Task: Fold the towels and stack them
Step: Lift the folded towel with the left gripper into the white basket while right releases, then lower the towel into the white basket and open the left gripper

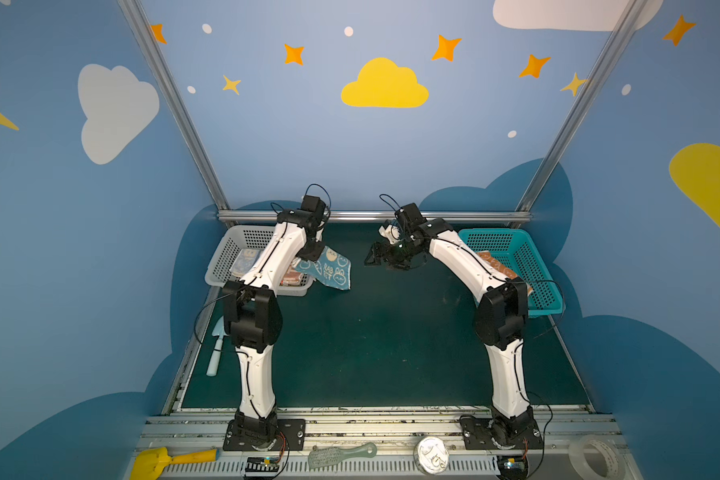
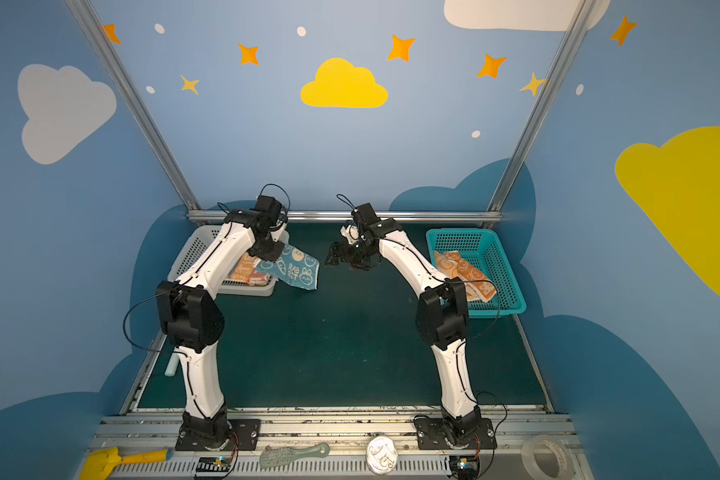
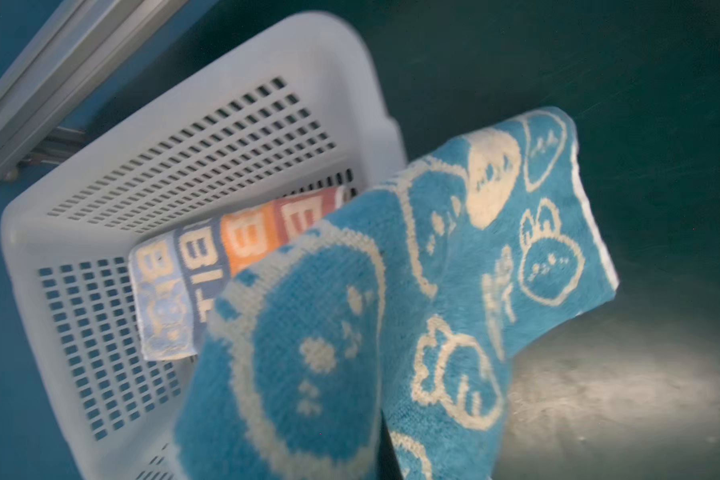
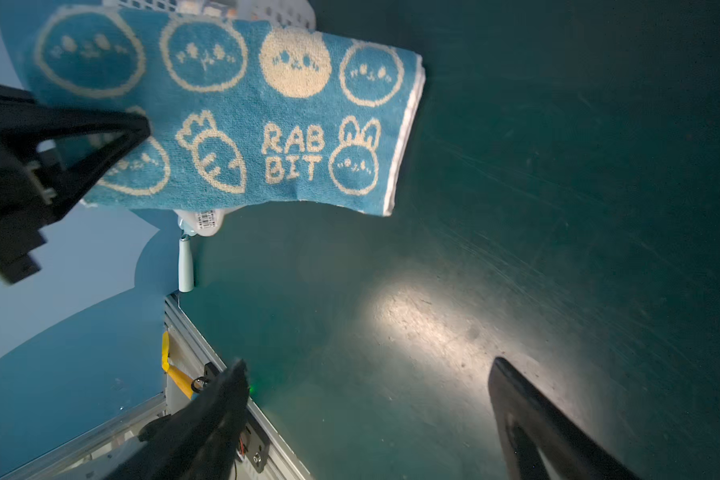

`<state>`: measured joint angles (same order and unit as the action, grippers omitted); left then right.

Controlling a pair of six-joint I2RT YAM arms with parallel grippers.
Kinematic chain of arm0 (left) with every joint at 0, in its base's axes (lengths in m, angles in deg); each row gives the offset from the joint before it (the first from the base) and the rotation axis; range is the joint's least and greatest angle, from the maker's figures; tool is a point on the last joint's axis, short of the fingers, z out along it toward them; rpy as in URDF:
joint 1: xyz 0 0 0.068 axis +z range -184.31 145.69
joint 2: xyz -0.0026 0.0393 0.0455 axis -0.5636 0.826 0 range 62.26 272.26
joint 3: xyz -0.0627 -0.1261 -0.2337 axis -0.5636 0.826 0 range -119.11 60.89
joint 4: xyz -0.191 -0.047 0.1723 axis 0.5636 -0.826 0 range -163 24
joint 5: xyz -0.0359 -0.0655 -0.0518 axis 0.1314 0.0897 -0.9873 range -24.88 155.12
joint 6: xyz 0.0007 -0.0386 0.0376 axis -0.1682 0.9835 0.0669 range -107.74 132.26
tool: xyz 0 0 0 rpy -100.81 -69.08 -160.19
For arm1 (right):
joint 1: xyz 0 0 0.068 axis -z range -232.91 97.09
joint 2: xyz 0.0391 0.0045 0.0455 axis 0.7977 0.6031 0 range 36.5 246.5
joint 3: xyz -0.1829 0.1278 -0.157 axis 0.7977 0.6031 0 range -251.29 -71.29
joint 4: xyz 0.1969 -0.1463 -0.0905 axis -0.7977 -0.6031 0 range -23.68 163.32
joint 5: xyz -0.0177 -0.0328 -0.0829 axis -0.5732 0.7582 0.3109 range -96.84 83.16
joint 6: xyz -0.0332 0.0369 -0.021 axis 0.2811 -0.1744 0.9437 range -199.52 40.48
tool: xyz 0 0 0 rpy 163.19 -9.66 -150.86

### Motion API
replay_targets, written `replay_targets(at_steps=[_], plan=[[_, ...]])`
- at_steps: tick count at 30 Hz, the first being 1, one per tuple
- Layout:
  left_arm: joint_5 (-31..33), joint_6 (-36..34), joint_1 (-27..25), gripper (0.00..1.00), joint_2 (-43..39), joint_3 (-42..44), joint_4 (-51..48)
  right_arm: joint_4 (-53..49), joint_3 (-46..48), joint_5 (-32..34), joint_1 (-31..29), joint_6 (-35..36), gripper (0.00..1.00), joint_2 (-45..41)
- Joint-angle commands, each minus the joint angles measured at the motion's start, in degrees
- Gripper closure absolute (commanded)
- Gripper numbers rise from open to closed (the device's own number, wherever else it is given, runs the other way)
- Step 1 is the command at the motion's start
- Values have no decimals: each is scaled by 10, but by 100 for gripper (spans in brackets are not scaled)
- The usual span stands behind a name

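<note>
The left gripper is pinched tight on an edge of the blue towel. The soft terry hangs limp beside the white basket at the tabletop's far left corner, held up. The striped towel lies inside that perforated plastic basket. The right gripper hovers mid-table, spread wide and empty. The orange towel sits in the teal basket at the far right corner.

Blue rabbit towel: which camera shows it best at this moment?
The right wrist view: the blue towel hangs with nearly its whole printed face visible and the RAB BIT lettering sharp. The left wrist view shows it too close, draped and blurred. Both top views show it small, its upper corner hidden behind the left arm.
</note>
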<state>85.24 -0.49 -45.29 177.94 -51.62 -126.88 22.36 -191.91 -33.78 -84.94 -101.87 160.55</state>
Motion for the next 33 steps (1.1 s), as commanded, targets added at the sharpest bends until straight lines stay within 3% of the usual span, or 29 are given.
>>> replay_targets(at_steps=[1, 6, 9, 13, 33], plan=[[6, -71, 37, 97, -31, 48, 63, -5, -18, 10, -12, 30, 11, -4], [-37, -127, 101, 97, -43, 99, 120, -1, -50, 12, -28, 40, 11, 17], [-27, -162, 126, 97, -39, 128, 175, -15, -80, 21, -42, 53, 11, 36], [-43, -159, 156, 97, -9, 100, 186, -30, -115, 35, -60, 69, 11, 51], [-36, -191, 193, 97, 89, 25, 170, 12, -121, 36, -68, 63, 9, 89]])
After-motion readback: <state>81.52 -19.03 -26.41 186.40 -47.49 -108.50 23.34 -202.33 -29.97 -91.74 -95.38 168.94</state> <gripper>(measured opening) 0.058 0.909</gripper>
